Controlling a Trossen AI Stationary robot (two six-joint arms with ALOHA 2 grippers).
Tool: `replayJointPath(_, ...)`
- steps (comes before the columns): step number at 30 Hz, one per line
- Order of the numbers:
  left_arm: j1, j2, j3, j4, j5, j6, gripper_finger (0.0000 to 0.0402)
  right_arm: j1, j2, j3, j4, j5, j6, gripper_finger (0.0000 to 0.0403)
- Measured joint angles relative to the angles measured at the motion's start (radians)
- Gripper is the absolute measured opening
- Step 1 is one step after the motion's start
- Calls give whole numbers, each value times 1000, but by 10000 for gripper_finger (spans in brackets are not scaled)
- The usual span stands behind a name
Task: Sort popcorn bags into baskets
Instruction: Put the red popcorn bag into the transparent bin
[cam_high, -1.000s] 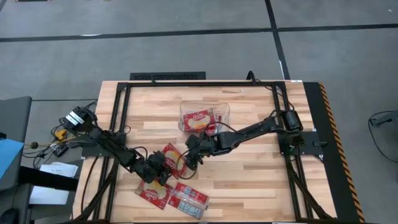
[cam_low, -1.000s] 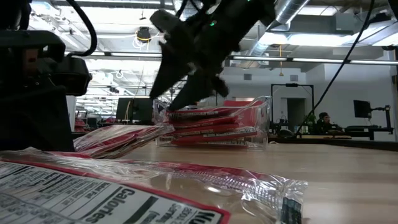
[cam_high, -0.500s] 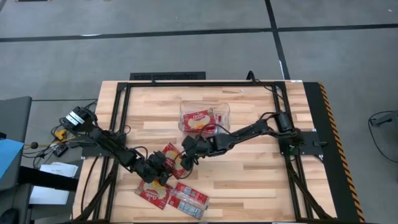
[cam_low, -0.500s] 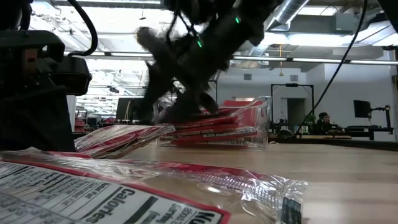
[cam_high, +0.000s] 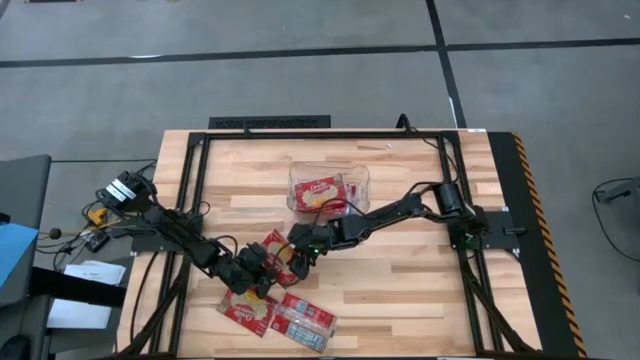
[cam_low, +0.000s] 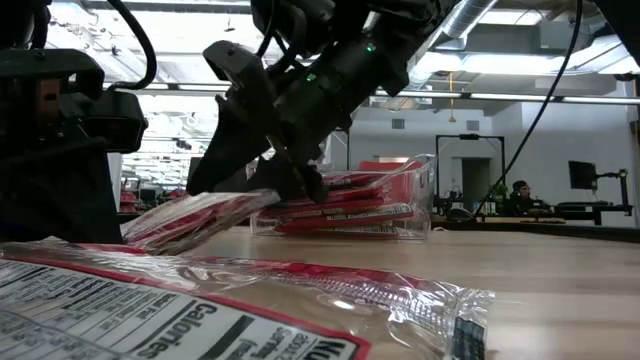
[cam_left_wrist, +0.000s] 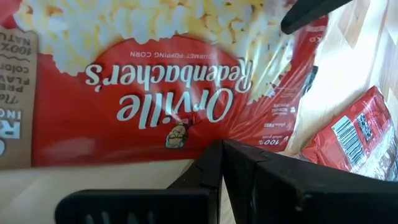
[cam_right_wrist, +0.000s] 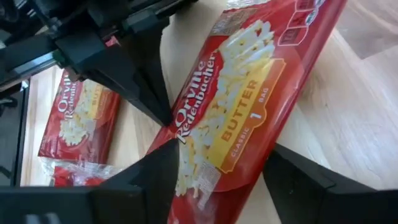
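A red popcorn bag with a yellow popcorn picture lies near the table's middle; in the low view it slopes, its far end raised. My right gripper is open over it, one finger on each side of its width, and I see no touch. My left gripper is shut at the bag's long edge. The clear bin farther back holds several bags. My left gripper has its shut fingertips on the bag's long edge, coming down at a slant from the table's left. It looks like a pinch on the edge alone. The bag stays tilted, its lower end down by the table.
Two more bags lie near the table's near edge, the closest one filling the foreground of the low view. A black frame borders the tabletop. Bare wood lies right of the bags.
My right gripper has moved toward the table's left and down from beside the bin onto the tilted bag, and now straddles it. The bag and my left gripper have kept still.
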Motion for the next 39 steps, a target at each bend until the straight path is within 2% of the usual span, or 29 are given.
replayJointPath(4, 0, 0, 0, 0, -3, 2, 0, 0, 1, 7, -3, -15, -9, 180)
replayJointPath(10, 1, 1, 0, 4, -9, 2, 0, -1, 1, 9, -1, -46, -1, 33)
replayJointPath(11, 1, 1, 0, 7, -8, 3, 0, -1, 1, 9, -2, -47, -1, 20)
replayJointPath(16, 6, -56, 0, -19, 36, 28, 1, -14, -44, 8, -25, -47, -5, 22)
replayJointPath(22, 1, -242, -5, -62, 73, 32, 1, -83, -229, 24, -220, -48, -136, 11)
replayJointPath(28, 0, -439, -2, -109, 38, 88, 1, -226, -403, 108, -539, -38, -409, 6)
replayJointPath(33, 0, -511, 0, -153, -35, 94, 1, -385, -440, 167, -825, -49, -668, 7)
replayJointPath(39, 0, -524, 1, -190, -49, 80, 0, -515, -411, 175, -967, -214, -914, 7)
